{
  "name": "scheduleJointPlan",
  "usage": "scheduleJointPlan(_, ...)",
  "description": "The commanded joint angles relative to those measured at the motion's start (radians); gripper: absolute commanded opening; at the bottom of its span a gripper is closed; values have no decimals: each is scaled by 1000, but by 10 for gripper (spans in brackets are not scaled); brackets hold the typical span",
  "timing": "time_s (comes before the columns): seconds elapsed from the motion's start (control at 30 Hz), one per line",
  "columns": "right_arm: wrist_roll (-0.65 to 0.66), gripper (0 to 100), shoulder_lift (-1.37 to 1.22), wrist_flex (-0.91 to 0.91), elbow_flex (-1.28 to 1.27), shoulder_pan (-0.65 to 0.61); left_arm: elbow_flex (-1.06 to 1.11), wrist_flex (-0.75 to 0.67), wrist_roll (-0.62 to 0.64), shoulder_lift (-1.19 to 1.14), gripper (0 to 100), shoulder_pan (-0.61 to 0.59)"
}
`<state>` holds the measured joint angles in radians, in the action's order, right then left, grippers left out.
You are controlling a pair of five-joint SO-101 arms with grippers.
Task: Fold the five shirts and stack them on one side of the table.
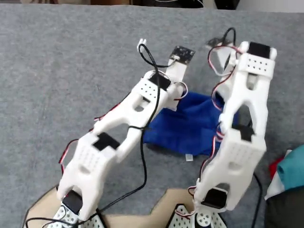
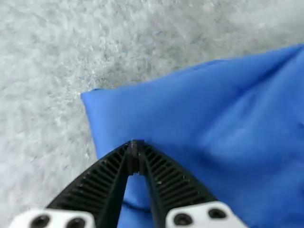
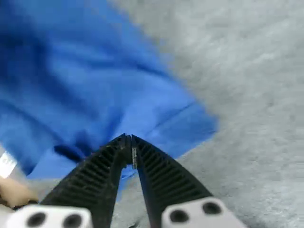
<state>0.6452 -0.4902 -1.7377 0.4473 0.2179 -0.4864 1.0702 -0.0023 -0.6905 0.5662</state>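
Where ribbed fingers (image 2: pixel 105 178) pinch, smooth blue shirt (image 2: pixel 213 118), fuzzy grey table (image 2: pixel 47 57)

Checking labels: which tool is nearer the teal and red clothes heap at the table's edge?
Right. The right tool pinches the blue fabric shirt at its edge facing the heap; the left tool grips its far corner.

Smooth matt cloth shirt (image 2: pixel 213 133) — fuzzy, rough grey table cover (image 2: pixel 71 47).
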Motion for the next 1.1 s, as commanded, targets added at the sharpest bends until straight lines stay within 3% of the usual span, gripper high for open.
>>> scheduleJointPlan(0.0, 20, 5, 217, 135, -278, -25, -183, 46, -6, -102, 20, -20)
scheduleJointPlan(0.27, 97, 5, 199, 423, -601, -25, -516, 213, -9, -326, 20, -64)
scheduleJointPlan(0.53, 161, 5, 133, 325, -616, -15, -767, 292, -9, -455, 20, -63)
scheduleJointPlan(0.8, 164, 5, 219, 232, -616, 50, -795, 290, -9, -507, 20, -92)
scheduleJointPlan(1.07, 270, 5, 272, 183, -618, 182, -795, 290, -11, -507, 20, -92)
